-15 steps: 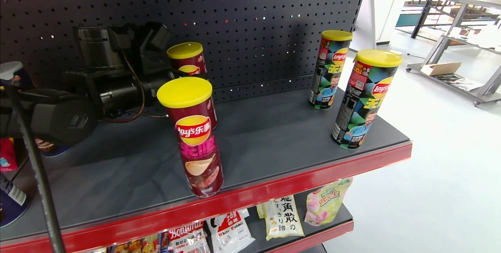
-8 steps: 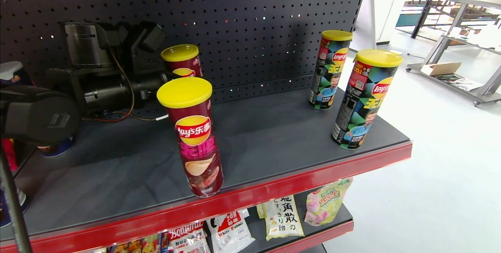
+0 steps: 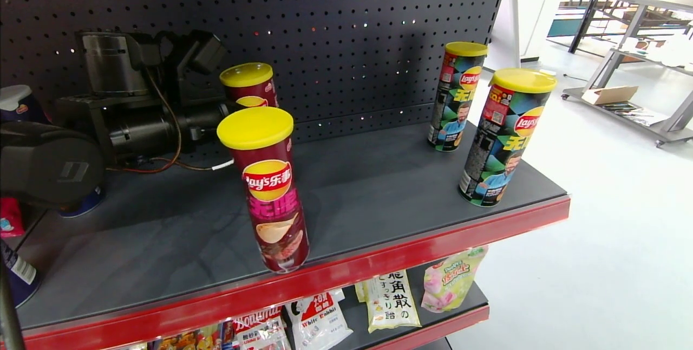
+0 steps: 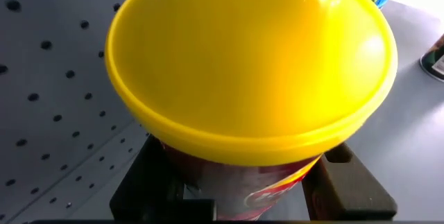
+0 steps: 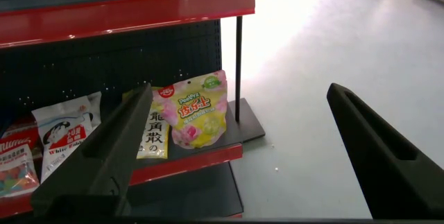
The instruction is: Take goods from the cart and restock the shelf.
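A maroon chip can with a yellow lid (image 3: 250,85) stands upright near the pegboard at the back of the dark shelf (image 3: 379,187). My left gripper (image 3: 219,112) is shut on its body from the left. In the left wrist view the lid of this can (image 4: 257,78) is seen from above, with a dark finger (image 4: 149,182) on each side of the can. A second maroon can (image 3: 270,187) stands free at the shelf's front edge. My right gripper (image 5: 236,154) hangs open and holds nothing, low down in front of the lower shelf.
Two green-and-black cans (image 3: 457,103) (image 3: 506,136) stand at the shelf's right end. Blue cans (image 3: 16,103) crowd the far left. Snack bags (image 5: 198,109) (image 3: 390,298) fill the lower shelf behind a red lip (image 3: 379,263). The pegboard wall (image 3: 352,41) closes the back.
My left arm has drawn to the left along the back of the shelf, and the held maroon can has shifted left and slightly lower with it. The other cans have stayed put.
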